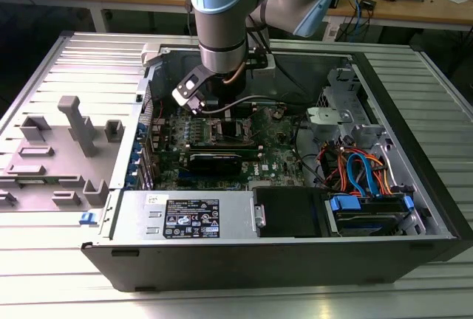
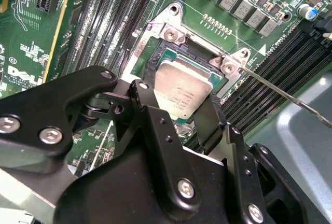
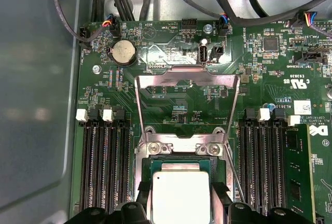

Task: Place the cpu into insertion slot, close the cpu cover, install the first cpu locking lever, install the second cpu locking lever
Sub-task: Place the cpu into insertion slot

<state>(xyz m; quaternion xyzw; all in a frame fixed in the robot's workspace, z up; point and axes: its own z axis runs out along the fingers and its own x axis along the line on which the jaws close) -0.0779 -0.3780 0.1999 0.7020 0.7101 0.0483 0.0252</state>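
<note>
In both wrist views the cpu (image 2: 181, 92) (image 3: 179, 193), a square chip with a silver top, sits over the insertion slot (image 2: 179, 55) (image 3: 155, 164). My gripper (image 2: 176, 97) (image 3: 180, 192) is shut on it, one black finger (image 2: 148, 102) against each of two opposite edges. The cpu cover (image 3: 184, 81) stands swung open, lying back over the board beyond the slot's hinge screws. A thin wire locking lever (image 2: 280, 92) (image 3: 234, 169) sticks out beside the slot, unlatched. In the exterior view the gripper (image 1: 222, 116) reaches down into the open computer case (image 1: 244, 260) over the motherboard.
Long black memory slots (image 3: 104, 167) (image 3: 264, 167) flank the socket on both sides. A coin battery (image 3: 123, 52) and cables (image 3: 111, 6) lie beyond the cover. The drive cage with coloured cables (image 1: 362, 171) is at the exterior view's right, a grey fixture tray (image 1: 66, 149) at its left.
</note>
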